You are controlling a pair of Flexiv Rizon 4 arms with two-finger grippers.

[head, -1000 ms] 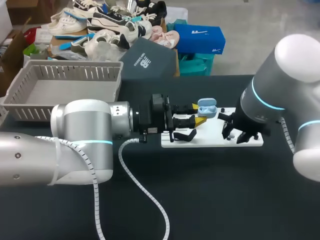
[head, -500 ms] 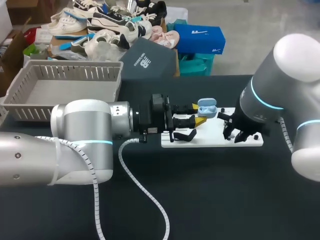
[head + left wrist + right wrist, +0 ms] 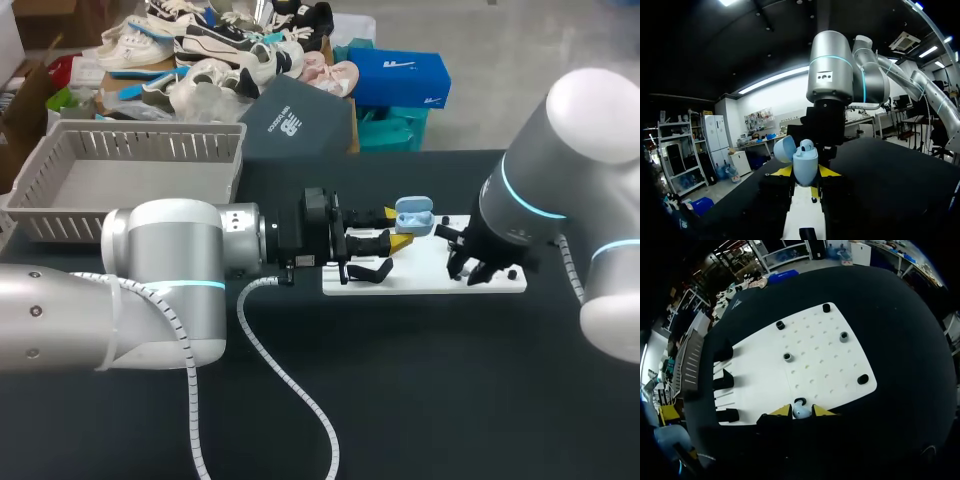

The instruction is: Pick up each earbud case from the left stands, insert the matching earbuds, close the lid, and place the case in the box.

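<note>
1. Earbud case [image 3: 805, 165], pale blue with its lid standing open, is sitting clamped between the two yellow tips of our left gripper [image 3: 805, 173]; one earbud is already showing in its well, and the second seat is looking vacant from the left wrist view
2. We are holding that case well above the far edge of the white board [image 3: 425, 277], near its middle, with the opening facing up
3. Our right gripper [image 3: 801, 412] is hanging low over the board's right part, its fingers pressing from both sides on a small pale blue earbud [image 3: 800, 414] right at a black peg [image 3: 800, 401]; other pegs on the board are standing bare
4. We are judging the step in hand as insertion of the matching buds: the second one is being lifted off its peg
5. Next we are needing a straight lift clear of the peg, a short carry across to the open case, and a careful line-up with the vacant well, since a slight tilt could stop the bud from seating
6. Lid closing and the drop into the grey basket [image 3: 60, 215], well apart at the far left, are not yet done
</note>
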